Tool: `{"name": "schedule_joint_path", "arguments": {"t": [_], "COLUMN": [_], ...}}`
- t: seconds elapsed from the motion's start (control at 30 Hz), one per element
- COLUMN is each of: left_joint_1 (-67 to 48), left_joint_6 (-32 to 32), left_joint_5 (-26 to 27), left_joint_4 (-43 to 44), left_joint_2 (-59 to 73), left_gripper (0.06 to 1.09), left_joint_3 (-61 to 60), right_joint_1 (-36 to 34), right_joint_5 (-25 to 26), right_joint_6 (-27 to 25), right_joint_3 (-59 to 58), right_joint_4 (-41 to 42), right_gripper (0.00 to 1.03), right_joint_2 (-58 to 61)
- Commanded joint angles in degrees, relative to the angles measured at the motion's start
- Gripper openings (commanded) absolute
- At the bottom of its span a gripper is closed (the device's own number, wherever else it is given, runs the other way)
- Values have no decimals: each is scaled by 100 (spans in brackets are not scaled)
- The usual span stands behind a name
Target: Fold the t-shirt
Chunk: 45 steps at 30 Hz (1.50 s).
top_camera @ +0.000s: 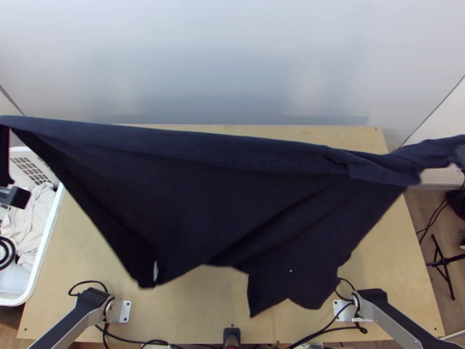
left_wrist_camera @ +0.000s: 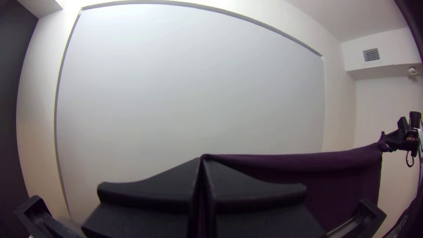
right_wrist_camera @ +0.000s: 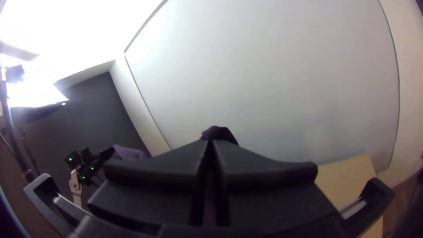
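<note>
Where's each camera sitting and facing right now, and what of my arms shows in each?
Top view: high over the near edge, looking steeply down on the table and lifted t-shirt; left arm and right arm show.
Left wrist view: on the left arm, facing the pale wall panel past left gripper.
Right wrist view: on the right arm, facing that panel, tilted, past right gripper.
Both wrist views share the panel, shirt and both grippers.

looks onto a broad pale panel [left_wrist_camera: 189, 88] edged by a white wall [left_wrist_camera: 35, 110], with a vent [left_wrist_camera: 371, 55] high up. has wooden floor [top_camera: 419, 202] beside a light table [top_camera: 87, 250], plus a dark grey wall [right_wrist_camera: 101, 110] near a glaring lamp [right_wrist_camera: 35, 94].
</note>
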Motion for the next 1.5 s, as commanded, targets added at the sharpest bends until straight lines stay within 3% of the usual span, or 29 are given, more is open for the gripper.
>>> {"name": "schedule_joint_path", "arguments": {"t": [0.0, 0.33, 0.5, 0.7, 0.87, 1.0, 1.3, 1.47], "left_joint_1": [29, 72, 196, 538, 600, 617, 617, 670], "left_joint_6": [-67, 126, 407, 724, 750, 733, 733, 768], "left_joint_5": [14, 22, 31, 31, 22, -197, -681, -804], "left_joint_4": [181, 1499, 2414, 3960, 5147, 5560, 5639, 5578], "left_joint_2": [-308, -1055, -1187, -448, 896, 2215, 4456, 5326], "left_gripper": [10, 9, 9, 9, 9, 9, 9, 9], "left_joint_3": [-1195, -4174, -5536, -6582, -6424, -5712, -3840, -2935], "right_joint_1": [-58, -524, -577, -506, -383, -128, 135, 267], "right_joint_5": [109, 461, 918, 1445, 1779, 2342, 3185, 3555], "right_joint_6": [-558, -1305, -1709, -2078, -2087, -2087, -2105, -2289], "right_joint_3": [-1776, -5889, -7823, -9282, -9185, -8588, -6909, -5872], "right_joint_4": [250, 1841, 2948, 4653, 6051, 6921, 7879, 7923], "right_gripper": [3, 3, 3, 3, 3, 3, 3, 3], "right_joint_2": [-598, -2039, -2461, -1951, -281, 1143, 3533, 4465]}}
